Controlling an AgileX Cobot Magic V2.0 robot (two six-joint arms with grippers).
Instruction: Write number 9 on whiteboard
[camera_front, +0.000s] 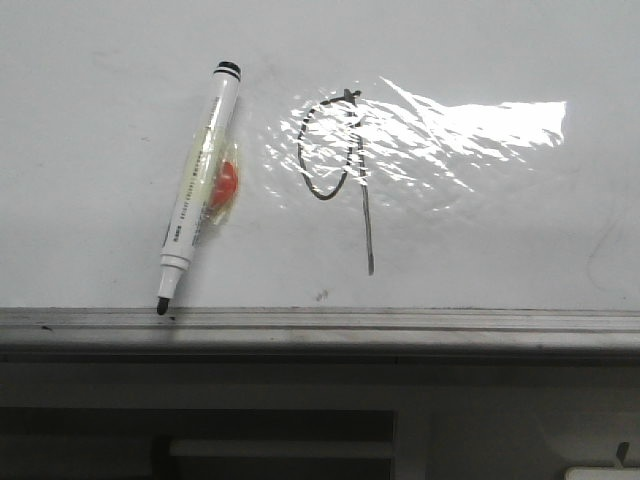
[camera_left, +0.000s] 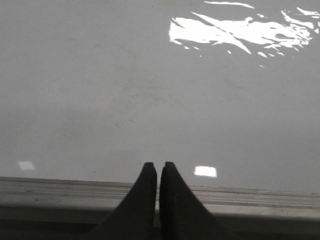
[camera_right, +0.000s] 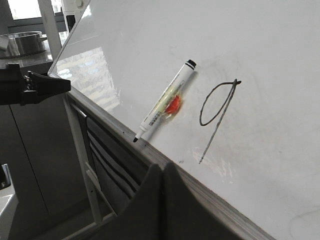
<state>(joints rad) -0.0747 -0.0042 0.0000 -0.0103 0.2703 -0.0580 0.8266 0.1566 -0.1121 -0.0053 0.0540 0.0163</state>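
Note:
The whiteboard fills the front view, with film glare at the upper right and a grey metal ledge along its lower edge. The number 9 is drawn in thin black marker at the middle, an oval loop with a long tail. A white marker pen lies slanted on the board left of it, uncapped tip down on the ledge. Neither gripper shows in the front view. My left gripper is shut and empty, facing bare board. My right gripper is shut and empty, near the ledge, apart from the pen and the 9.
A red blob under yellowish tape sits at the pen's middle. Dark rails and a frame lie below the ledge. A black arm part juts in past the board's left end. A metal pot stands behind it.

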